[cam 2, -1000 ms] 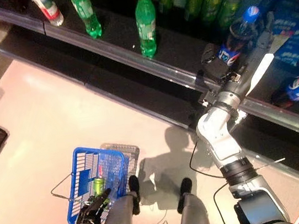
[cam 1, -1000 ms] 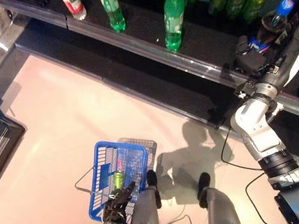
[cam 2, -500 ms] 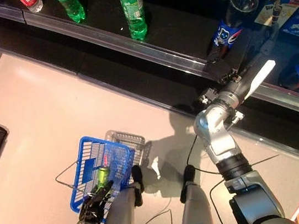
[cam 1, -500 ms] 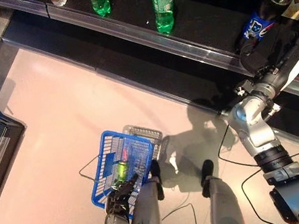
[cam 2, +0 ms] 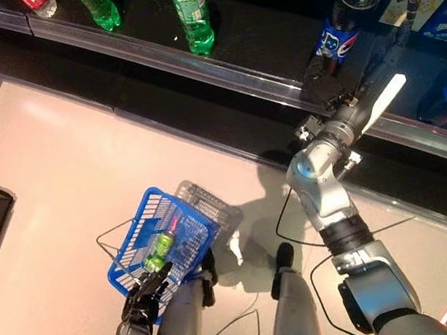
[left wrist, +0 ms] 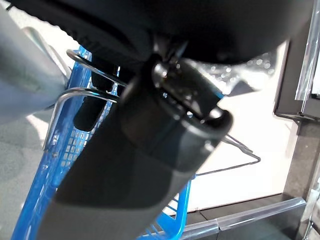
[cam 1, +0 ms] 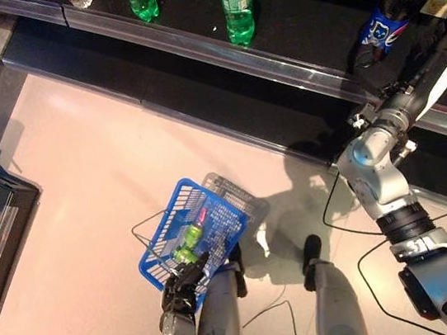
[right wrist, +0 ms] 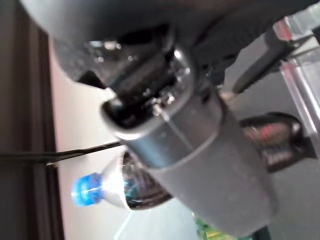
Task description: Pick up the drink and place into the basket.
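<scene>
Pale floor [cam 1: 82,171] below dark shelf [cam 1: 274,52]

I see the drink [cam 2: 335,22], a dark cola bottle with blue cap and blue label, standing upright on the dark shelf [cam 2: 256,42]. The blue wire-handled basket [cam 1: 170,258] hangs tilted above the floor [cam 1: 80,154], holding a green bottle [cam 1: 187,241].

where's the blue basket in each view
Left eye view: blue basket low, left of centre, by the left hand.
Right eye view: same place, low and left of centre.
Left wrist view: its blue mesh wall and wire handle show past the hand.
Right wrist view: not in it.
Shared landmark: the small green bottle lying in the basket, seen in both eye views.
</scene>
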Available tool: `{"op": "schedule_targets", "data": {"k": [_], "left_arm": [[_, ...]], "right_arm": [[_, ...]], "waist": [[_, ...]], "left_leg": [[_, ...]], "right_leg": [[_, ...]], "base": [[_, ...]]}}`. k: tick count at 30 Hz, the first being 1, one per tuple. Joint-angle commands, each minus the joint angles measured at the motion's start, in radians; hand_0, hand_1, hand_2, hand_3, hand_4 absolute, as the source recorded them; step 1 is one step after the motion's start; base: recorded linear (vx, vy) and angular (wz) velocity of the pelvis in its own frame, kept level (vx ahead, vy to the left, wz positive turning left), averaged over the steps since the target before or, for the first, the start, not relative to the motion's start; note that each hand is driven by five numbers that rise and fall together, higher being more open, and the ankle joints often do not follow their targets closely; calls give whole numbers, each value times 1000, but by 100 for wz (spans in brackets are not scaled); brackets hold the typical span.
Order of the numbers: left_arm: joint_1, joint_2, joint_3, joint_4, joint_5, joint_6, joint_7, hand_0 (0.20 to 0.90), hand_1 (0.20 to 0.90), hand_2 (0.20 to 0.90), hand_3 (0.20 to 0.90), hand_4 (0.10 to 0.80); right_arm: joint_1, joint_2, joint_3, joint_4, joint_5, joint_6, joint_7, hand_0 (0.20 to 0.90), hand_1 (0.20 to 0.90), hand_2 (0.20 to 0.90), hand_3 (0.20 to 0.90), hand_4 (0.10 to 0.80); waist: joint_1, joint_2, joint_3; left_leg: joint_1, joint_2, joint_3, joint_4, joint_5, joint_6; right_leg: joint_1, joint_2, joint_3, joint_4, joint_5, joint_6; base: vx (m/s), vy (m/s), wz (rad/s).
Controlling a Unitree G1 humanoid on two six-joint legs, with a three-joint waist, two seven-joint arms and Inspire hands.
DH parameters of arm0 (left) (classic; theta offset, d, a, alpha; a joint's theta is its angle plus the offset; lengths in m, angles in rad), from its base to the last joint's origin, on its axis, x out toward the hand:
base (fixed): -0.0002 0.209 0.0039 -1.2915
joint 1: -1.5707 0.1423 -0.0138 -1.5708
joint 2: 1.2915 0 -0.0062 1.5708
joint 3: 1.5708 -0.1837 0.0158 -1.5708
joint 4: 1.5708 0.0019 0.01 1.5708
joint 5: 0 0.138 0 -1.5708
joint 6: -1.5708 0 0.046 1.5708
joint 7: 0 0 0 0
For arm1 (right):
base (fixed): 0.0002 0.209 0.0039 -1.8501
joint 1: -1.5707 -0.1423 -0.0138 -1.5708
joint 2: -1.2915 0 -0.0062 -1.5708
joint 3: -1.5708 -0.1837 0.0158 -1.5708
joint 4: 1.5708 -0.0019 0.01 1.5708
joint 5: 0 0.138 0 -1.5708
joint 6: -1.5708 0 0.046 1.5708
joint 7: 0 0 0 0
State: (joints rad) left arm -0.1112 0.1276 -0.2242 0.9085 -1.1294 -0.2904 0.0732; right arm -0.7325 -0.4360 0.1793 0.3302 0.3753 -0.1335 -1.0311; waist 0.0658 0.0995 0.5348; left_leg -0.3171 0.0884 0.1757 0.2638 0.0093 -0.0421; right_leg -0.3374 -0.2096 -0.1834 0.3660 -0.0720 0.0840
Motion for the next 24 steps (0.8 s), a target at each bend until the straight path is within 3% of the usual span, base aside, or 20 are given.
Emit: {"op": "schedule_targets", "data": {"k": [1,24], "left_arm": [[80,13,-25,-102,-26,-73,-26,300,300,300,200,100],[78,54,-30,-118,-39,-38,-25,300,300,300,200,100]], "right_arm": [[-165,-104,-20,-79,-15,-54,49,900,900,900,900,800],[-338,-238,-31,159,126,-84,81,900,900,900,900,800]], "waist": [[11,14,-15],[43,21,-15]], "left_leg": [[-40,-9,-91,115,-10,-30],[-80,-30,-109,126,-33,-15]], "right_leg": [[13,-5,-35,-51,45,-36],[-32,-13,-46,-12,32,-37]], "base": [[0,0,0],[3,2,2]]}}
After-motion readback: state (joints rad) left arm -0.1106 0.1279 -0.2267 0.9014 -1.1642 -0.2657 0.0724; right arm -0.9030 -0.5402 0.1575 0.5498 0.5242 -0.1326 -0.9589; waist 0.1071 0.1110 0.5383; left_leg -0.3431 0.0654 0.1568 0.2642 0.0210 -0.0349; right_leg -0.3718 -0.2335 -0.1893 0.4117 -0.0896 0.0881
